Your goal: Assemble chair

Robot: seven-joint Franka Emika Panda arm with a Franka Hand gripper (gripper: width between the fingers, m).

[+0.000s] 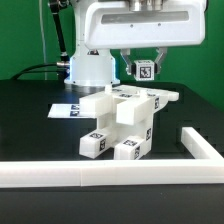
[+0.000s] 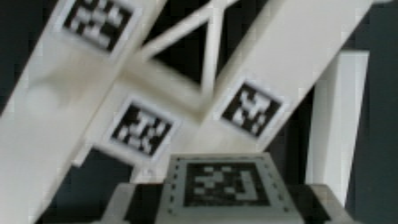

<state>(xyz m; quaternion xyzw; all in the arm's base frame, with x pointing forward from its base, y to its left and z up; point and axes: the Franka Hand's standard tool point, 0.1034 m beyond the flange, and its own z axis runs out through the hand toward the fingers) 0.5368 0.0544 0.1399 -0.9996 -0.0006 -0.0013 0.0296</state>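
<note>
My gripper (image 1: 146, 73) hangs above the back of the table, shut on a small white chair part (image 1: 146, 69) with a black-and-white tag facing the exterior view. In the wrist view this tagged part (image 2: 222, 180) sits between my two grey fingers (image 2: 146, 196). Below and in front of it stands the partly built chair (image 1: 118, 122), a cluster of white blocky legs and bars with tags. The wrist view shows its bars and tags (image 2: 146, 125) from above. The held part is clear of the chair.
A long white border rail (image 1: 100, 174) runs along the table's front and turns back at the exterior view's right (image 1: 200, 148). The marker board (image 1: 68, 108) lies flat behind the chair at the exterior view's left. The arm's white base (image 1: 88, 66) stands at the back.
</note>
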